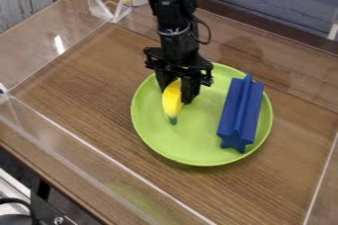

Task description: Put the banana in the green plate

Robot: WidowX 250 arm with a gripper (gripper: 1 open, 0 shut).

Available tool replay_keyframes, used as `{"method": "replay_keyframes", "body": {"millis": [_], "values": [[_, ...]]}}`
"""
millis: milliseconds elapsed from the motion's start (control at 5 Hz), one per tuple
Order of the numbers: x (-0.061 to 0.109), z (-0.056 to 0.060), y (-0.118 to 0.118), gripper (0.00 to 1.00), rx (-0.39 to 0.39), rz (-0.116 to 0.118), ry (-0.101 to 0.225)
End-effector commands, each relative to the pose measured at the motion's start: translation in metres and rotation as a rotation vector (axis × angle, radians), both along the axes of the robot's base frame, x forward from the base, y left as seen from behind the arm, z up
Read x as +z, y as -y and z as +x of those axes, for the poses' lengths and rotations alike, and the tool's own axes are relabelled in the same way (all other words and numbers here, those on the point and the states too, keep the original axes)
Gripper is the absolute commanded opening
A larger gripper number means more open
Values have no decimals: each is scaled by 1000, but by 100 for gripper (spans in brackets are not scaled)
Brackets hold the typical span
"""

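Observation:
The lime-green plate [199,142] lies on the wooden table, right of centre. A small yellow banana [172,102] with a dark lower tip rests inside the plate's left half. My black gripper [179,89] points straight down over the banana's upper end, its fingers shut around the fruit. The banana's top end is hidden behind the fingers. The arm rises from the gripper toward the top of the frame.
A blue ridged block [240,110] lies in the plate's right half, reaching over the far rim. Clear plastic walls [53,41] ring the wooden table on all sides. A clear bracket [109,10] stands at the back left.

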State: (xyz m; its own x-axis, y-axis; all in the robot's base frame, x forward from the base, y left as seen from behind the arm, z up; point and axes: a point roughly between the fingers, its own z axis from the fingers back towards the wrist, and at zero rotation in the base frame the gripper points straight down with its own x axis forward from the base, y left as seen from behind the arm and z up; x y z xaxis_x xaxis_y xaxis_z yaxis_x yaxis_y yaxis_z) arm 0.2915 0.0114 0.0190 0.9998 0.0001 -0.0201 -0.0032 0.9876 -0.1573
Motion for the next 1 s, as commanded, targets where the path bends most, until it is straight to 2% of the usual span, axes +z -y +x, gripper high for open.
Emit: {"method": "replay_keyframes", "body": {"millis": [0, 800], "values": [[-2, -3, 4, 0, -17, 2, -17], [0, -3, 11, 0, -22, 3, -48]]}}
